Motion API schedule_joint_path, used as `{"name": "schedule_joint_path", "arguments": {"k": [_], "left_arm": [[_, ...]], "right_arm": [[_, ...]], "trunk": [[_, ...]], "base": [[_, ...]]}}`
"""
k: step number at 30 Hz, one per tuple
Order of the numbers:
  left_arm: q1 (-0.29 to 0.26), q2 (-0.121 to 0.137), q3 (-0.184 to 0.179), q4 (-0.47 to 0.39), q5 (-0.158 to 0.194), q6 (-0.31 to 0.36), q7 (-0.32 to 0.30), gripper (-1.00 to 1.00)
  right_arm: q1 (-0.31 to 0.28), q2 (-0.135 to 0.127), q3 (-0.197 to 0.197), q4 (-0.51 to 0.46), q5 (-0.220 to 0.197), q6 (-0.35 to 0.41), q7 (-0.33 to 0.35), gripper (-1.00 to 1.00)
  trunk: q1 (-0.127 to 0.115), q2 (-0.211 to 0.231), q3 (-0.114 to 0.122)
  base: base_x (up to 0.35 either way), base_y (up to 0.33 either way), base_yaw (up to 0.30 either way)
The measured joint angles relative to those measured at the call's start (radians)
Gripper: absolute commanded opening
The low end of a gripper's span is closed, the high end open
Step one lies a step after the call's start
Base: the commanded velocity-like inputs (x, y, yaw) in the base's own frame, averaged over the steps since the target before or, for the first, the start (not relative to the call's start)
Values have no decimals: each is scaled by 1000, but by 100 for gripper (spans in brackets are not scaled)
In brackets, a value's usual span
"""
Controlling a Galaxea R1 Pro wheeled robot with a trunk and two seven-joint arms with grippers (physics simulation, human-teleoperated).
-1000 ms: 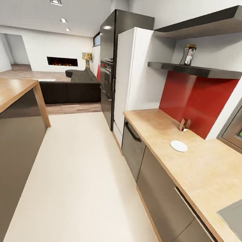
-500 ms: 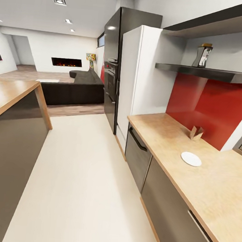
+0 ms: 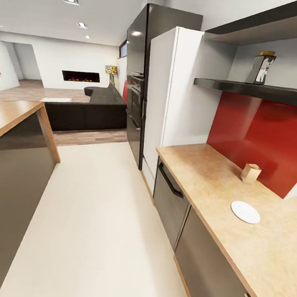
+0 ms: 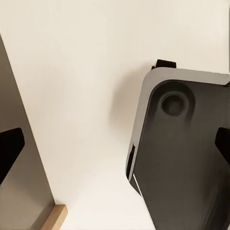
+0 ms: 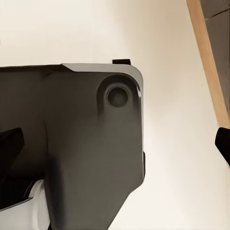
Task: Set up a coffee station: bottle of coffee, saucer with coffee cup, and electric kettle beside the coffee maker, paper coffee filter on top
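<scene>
The kitchen countertop (image 3: 217,190) runs lengthwise along the right wall, away from the camera toward the white fridge (image 3: 170,101). The saucer (image 3: 245,212) lies flat near the red backsplash (image 3: 262,131), with the bottle of coffee (image 3: 262,68) up on the shelf (image 3: 257,91). Floor (image 3: 102,216) beside it is wide open. Both grippers' fingertips (image 4: 9,151) (image 5: 9,143) are spread wide, holding nothing.

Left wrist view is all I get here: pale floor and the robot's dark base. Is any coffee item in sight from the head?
Observer: Yes, the saucer lies flat on the kitchen countertop, with nothing on it.
Operator: And the bottle of coffee?
Observer: The bottle of coffee stands on the lower wall shelf, above the red backsplash.
Operator: Anything near the saucer?
Observer: A small tan object stands behind it by the backsplash, apart from the saucer.
</scene>
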Motion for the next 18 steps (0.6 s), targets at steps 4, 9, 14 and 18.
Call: {"name": "schedule_joint_path", "arguments": {"k": [4,9,14,18], "left_arm": [[0,0,0,0,0,0,0,100],[0,0,0,0,0,0,0,100],[0,-1,0,0,0,0,0,100],[0,-2,0,0,0,-2,0,100]], "right_arm": [[0,-1,-1,0,0,0,-1,100],[0,-4,-3,0,0,1,-1,100],[0,-5,-3,0,-1,2,2,100],[0,-5,-3,0,-1,2,4,100]], "trunk": [[0,0,0],[0,0,0],[0,0,0],[0,0,1]], "base": [[336,0,0],[336,0,0],[336,0,-15],[335,33,-176]]}}
